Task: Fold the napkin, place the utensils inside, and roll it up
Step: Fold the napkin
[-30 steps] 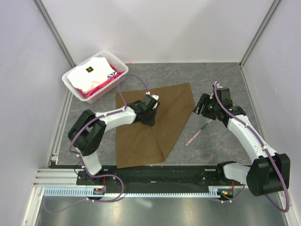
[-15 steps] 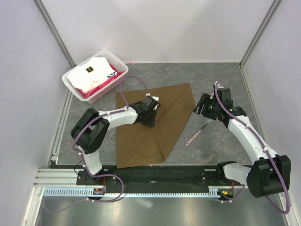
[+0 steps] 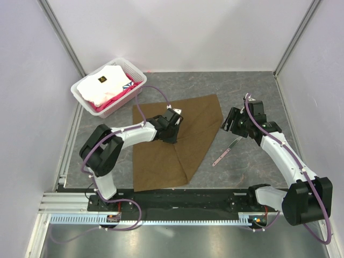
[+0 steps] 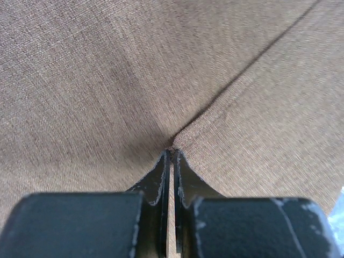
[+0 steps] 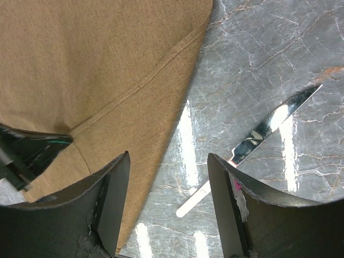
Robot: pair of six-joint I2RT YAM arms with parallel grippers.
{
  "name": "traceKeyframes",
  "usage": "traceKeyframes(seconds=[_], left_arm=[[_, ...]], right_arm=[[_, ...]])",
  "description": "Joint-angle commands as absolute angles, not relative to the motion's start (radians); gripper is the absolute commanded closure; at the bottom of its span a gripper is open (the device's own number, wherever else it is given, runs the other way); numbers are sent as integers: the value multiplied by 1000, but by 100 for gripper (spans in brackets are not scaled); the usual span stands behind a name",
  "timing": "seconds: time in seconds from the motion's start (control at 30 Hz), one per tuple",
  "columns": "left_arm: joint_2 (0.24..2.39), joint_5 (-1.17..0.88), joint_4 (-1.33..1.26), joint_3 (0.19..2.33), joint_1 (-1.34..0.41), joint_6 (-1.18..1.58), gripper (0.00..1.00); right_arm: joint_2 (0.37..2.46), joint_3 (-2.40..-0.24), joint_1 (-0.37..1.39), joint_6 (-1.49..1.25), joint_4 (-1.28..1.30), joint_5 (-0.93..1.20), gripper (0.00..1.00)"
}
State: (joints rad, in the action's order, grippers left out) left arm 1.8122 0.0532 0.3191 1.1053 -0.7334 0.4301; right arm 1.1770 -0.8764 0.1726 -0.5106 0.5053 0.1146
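Brown napkin (image 3: pixel 199 123) lies part-folded at the middle of the counter (image 3: pixel 258 88), left pincer (image 3: pixel 171 135) pinching its fold edge, likely to pull it over, right pincer (image 3: pixel 230 122) spread above the utensil (image 3: pixel 226 151) alongside.

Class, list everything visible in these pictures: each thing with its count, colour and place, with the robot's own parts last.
napkin: one, brown, mid-table, partly folded over
knife: one, silvery with pale handle, on the table right of the napkin
basket: one, white, far left corner
cloths: count unclear, white over pink, in the basket
table: one, grey marbled
left gripper: black, shut, pinching the napkin
right gripper: black, open, by the knife
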Motion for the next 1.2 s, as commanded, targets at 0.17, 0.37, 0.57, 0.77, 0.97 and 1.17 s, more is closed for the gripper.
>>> traceKeyframes(seconds=[0.17,0.37,0.57,0.77,0.97,1.17], left_arm=[[1637,34,354,1112,-738,456,97],[1644,64,388,1153,-640,417,98],[1722,14,417,1268,-444,331,98],[1841,-25,469,1419,-315,242,98],[1934,-28,492,1488,-230,218,98],[1959,-14,494,1506,-180,221,98]], right_arm=[[1164,-877,169,-492,505,98,32],[1158,-882,169,-491,505,100,32],[1164,-890,167,-488,506,81,32],[1195,-908,169,-485,502,78,32],[1221,-917,167,-482,492,83,32],[1227,-919,169,-480,489,90,32]])
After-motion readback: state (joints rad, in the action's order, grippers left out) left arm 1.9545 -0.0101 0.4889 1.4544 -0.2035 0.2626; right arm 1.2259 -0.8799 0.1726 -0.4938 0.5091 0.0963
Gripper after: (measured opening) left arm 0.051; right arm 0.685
